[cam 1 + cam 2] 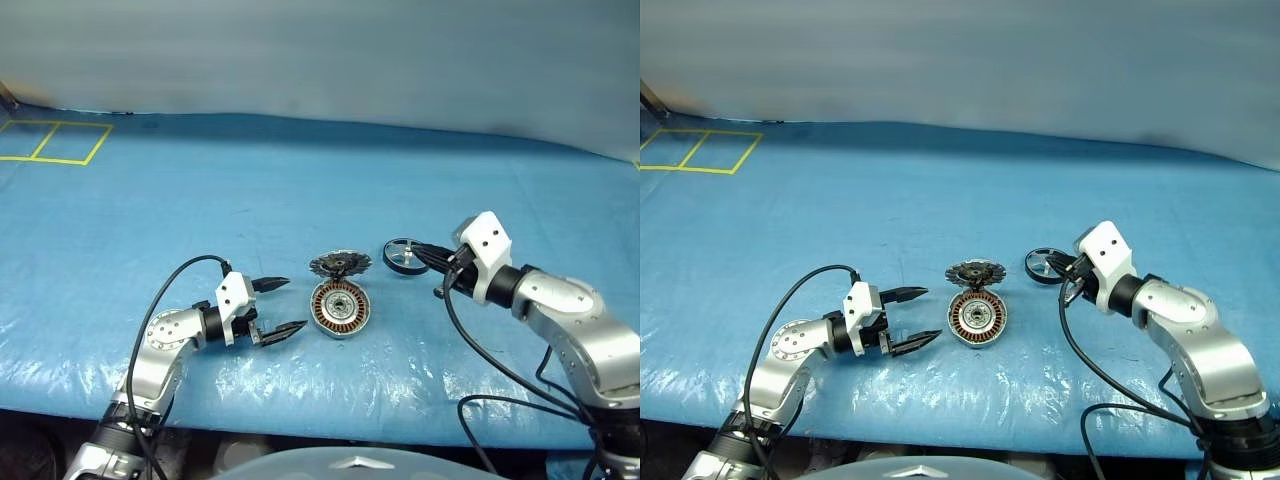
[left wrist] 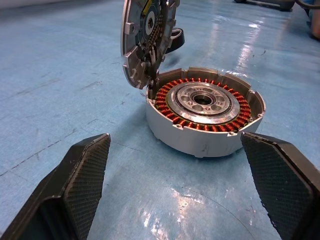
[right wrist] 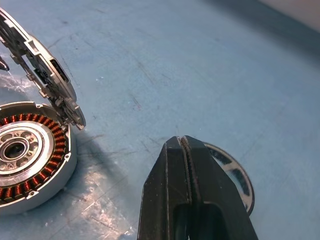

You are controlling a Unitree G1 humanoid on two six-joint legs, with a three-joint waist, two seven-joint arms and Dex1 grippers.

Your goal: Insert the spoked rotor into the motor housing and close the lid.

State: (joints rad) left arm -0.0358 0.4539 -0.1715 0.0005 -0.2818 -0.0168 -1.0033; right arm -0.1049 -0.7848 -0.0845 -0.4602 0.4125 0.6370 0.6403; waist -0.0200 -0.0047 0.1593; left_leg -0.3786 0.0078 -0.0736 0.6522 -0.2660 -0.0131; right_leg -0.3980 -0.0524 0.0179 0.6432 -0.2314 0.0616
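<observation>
Surface: blue tarp-covered table.
Housing: round silver-grey motor housing at centre, toothed lid raised at its 12 o'clock.
Rotor: black-rimmed spoked rotor at 2 o'clock.
My left gripper: wide apart, empty, at 9 o'clock.
My right gripper: pressed together, empty, above the rotor.

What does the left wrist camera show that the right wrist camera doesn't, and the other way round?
Left wrist view alone: the left gripper with its two black fingers spread wide, and the whole motor housing framed between them. Right wrist view alone: the right gripper with its fingers pressed shut, and the spoked rotor lying flat on the blue table cover, partly hidden behind them. Both share the housing's copper windings, with no rotor in it, and the lid standing open on its hinge.
</observation>
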